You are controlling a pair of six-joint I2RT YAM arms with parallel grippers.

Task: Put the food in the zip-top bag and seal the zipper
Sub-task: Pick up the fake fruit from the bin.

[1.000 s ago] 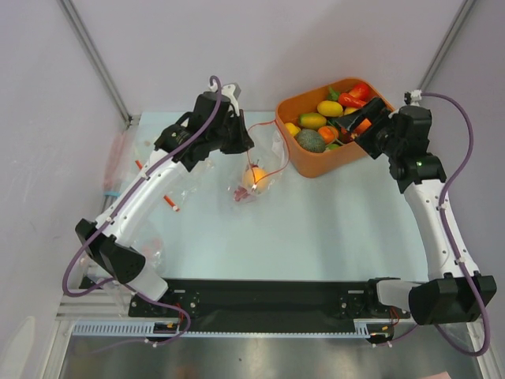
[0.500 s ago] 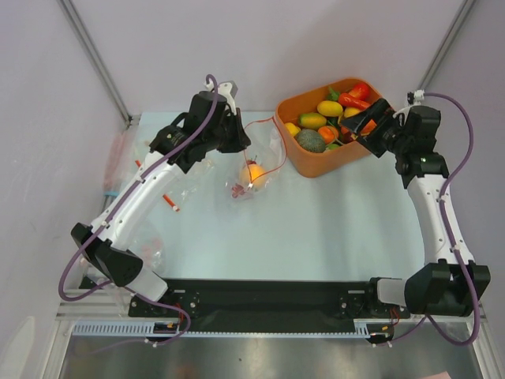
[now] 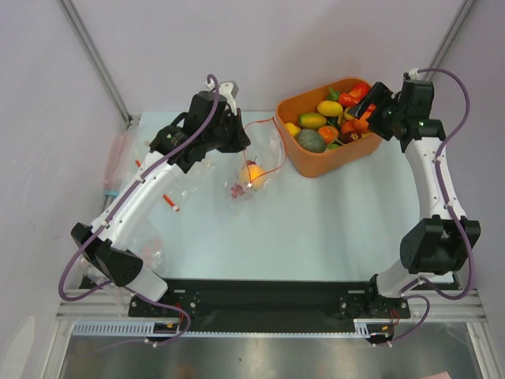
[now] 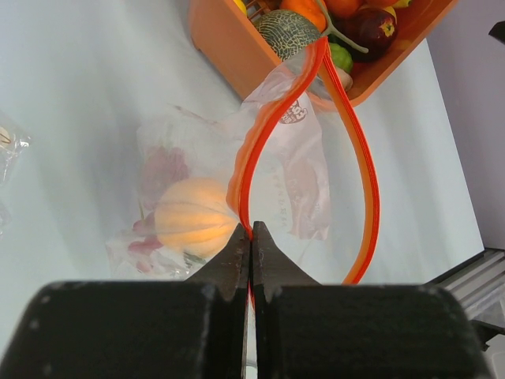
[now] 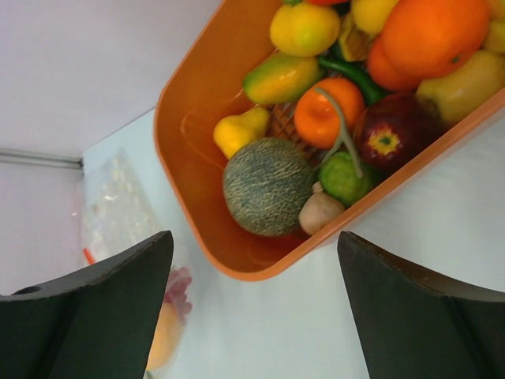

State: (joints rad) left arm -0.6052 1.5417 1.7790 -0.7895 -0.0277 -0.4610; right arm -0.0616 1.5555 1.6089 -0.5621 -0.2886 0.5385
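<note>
The small clear crinkly zip-top bag (image 4: 296, 146) lies at about eleven o'clock on the pale table (image 3: 331, 229), a round orange toy fruit (image 4: 193, 225) already inside. The left gripper (image 4: 251, 235) is pinched together on its thin red-orange zipper strip (image 4: 368, 174). The film looks light, soft, slippery; I think the stiffer strip is the better hold. At one o'clock the right gripper (image 5: 254, 249) hangs wide apart, empty, over the orange plastic tub (image 5: 185, 142) of glossy toy food (image 5: 267, 185).

Plain pale lilac walls (image 3: 260, 39) close in a glossy, pale blue-white tabletop (image 3: 316, 229) under soft, even light. Grey metal struts (image 3: 95, 59) climb both back corners. A black rail (image 3: 260, 296) edges the near side.
</note>
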